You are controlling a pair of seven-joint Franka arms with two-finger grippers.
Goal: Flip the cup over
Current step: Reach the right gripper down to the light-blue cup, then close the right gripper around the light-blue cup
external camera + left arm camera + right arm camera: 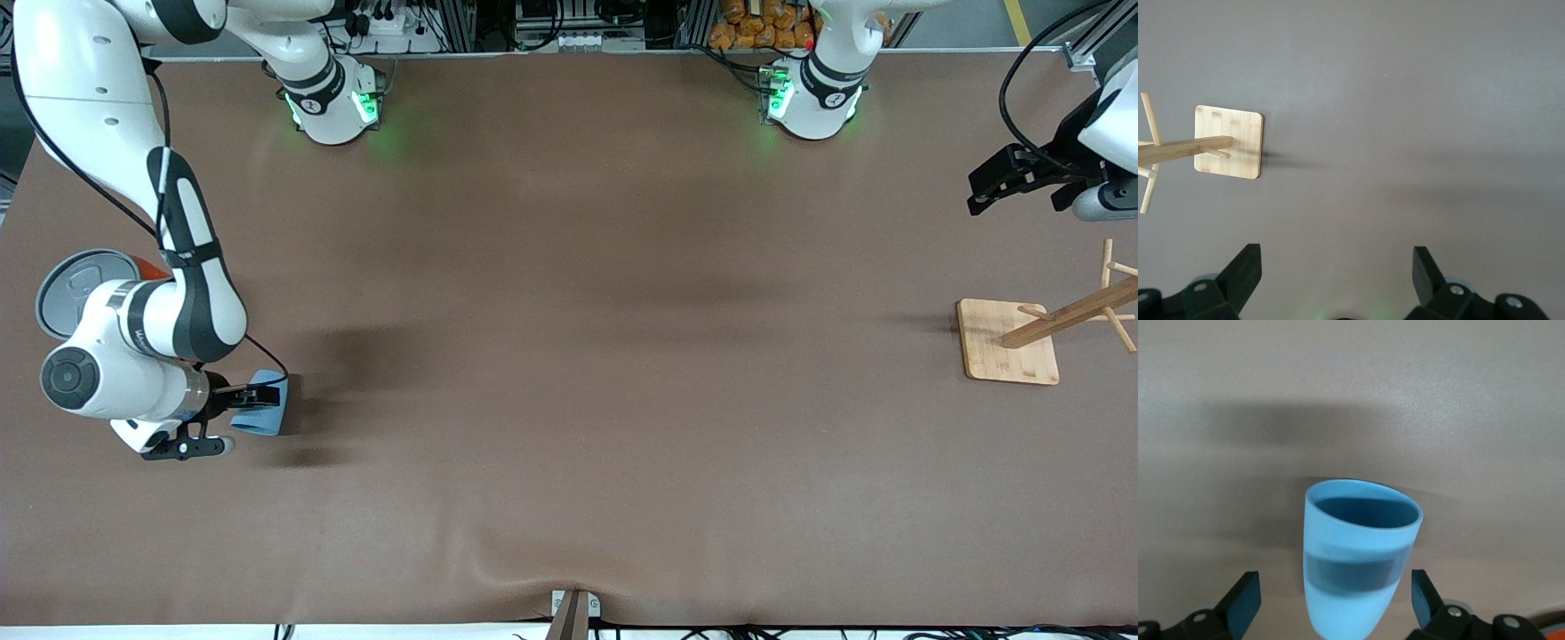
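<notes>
The small light-blue cup [265, 414] lies on its side on the brown table near the right arm's end, its mouth toward the bottom of the front view. In the right wrist view the cup [1358, 553] sits between my right gripper's open fingers, with a gap on each side. My right gripper [233, 420] is low around the cup's base end, open [1336, 600]. My left gripper [1000, 188] is open and empty [1337, 273], up over the left arm's end of the table, where that arm waits.
A large orange can with a grey lid [76, 286] stands beside the right arm, partly hidden by it. A wooden peg rack on a square base [1009, 342] stands at the left arm's end and shows in the left wrist view [1229, 141].
</notes>
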